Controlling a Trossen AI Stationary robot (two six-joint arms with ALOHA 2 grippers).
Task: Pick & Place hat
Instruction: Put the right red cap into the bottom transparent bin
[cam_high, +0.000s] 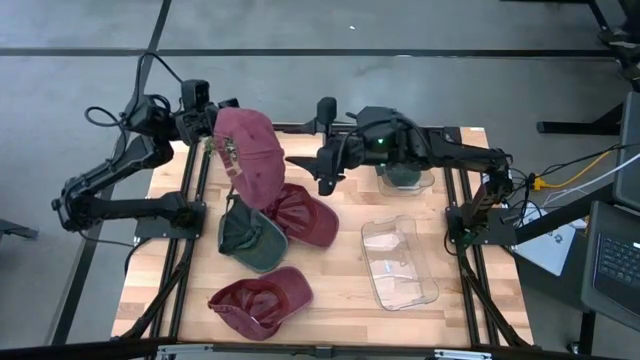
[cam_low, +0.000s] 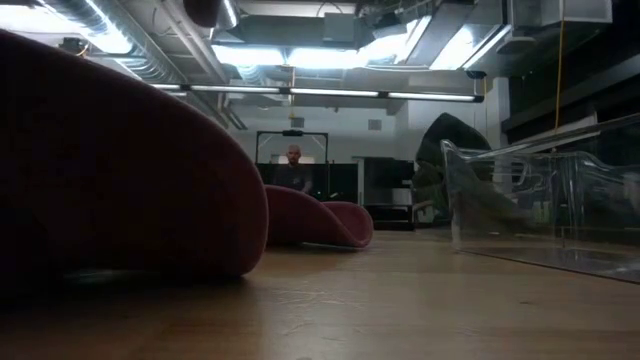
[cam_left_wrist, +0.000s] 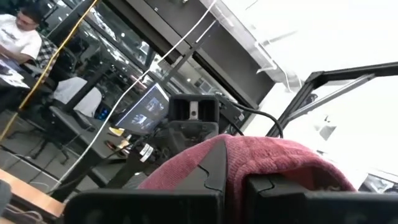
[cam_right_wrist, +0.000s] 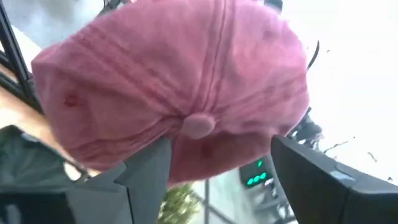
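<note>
Clear bin: transparent plastic tray on the right half of the table, long axis running front to back. Nothing visible inside it. In the low view its walls show see-through, standing on the wood.

Second clear container: near the table's far edge, partly under the right arm. Contents cannot be told.

Held hat: maroon cap, lifted off the table above its far-left corner. Long axis runs from that far-left corner toward the table's middle, one end at the left gripper, the other hanging lower toward the hats on the table. In the right wrist view the crown and top button face that camera.

Left gripper: at the far-left corner, closed on the held hat; in the left wrist view red fabric bunches between its fingers.

Right gripper: above the far edge near the middle, just beside the held hat, fingers spread wide with the crown seen between them; not touching the cap as far as can be told.

Other hats on table: maroon cap near the centre, dark green cap overlapping its left side, third maroon cap near the front edge.

Background: a person seated far behind the table in the low view.
</note>
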